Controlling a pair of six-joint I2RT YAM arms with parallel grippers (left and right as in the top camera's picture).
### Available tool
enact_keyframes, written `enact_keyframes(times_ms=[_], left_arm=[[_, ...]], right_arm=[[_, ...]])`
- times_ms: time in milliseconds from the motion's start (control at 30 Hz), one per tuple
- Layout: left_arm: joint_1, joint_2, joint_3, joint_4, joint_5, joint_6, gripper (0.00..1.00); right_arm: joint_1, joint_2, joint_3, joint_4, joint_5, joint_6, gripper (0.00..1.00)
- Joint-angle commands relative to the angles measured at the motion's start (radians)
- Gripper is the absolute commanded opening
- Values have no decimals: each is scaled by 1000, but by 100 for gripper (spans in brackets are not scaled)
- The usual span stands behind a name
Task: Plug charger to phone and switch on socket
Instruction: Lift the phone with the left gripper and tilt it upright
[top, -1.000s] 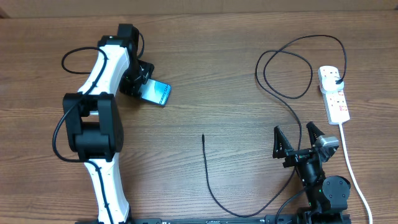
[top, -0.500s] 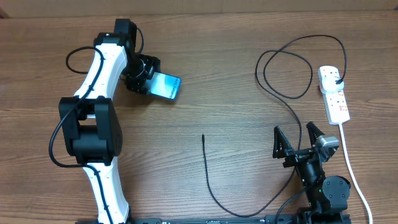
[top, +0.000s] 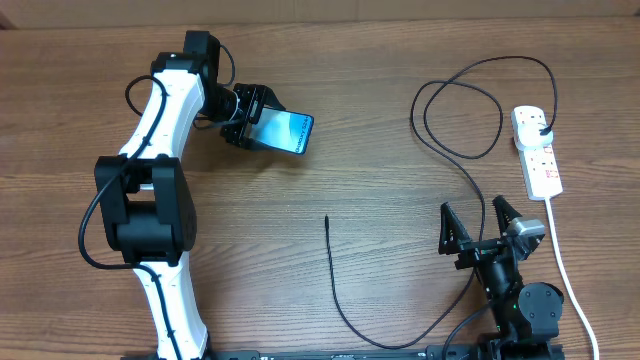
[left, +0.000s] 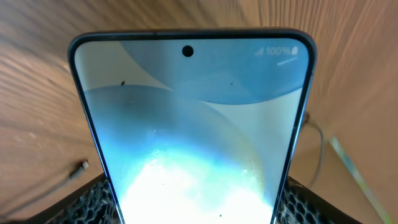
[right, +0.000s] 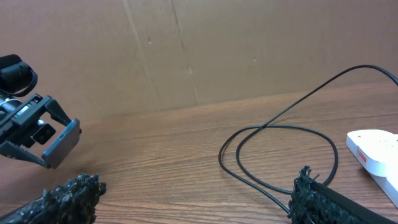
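My left gripper is shut on the phone and holds it above the table at the upper left. Its glowing blue screen fills the left wrist view. It also shows in the right wrist view. The black charger cable loops at the upper right, its plug sits in the white power strip, and its connector tip lies mid-table. The tip also shows in the left wrist view. My right gripper is open and empty at the lower right, beside the cable.
The power strip's thick white cord runs down the right edge of the table. A cardboard wall stands behind the table. The power strip's end shows in the right wrist view.
My left gripper has carried the phone to the right and lifted it, turning it so the screen faces less upward. The right arm and the cable have not moved.
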Motion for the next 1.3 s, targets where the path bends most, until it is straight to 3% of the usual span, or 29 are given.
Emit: enact_keyframes(times_ms=[0,700,1267], left_arm=[[4,-45,27,-11,187,28,4],[4,-45,27,-15,523,77,4],[4,-45,27,-16,671,189,4]], right_arm=[[5,-10,-10,3,10,-7,100],[5,-10,-10,3,10,-7,100],[5,-10,-10,3,10,-7,100]])
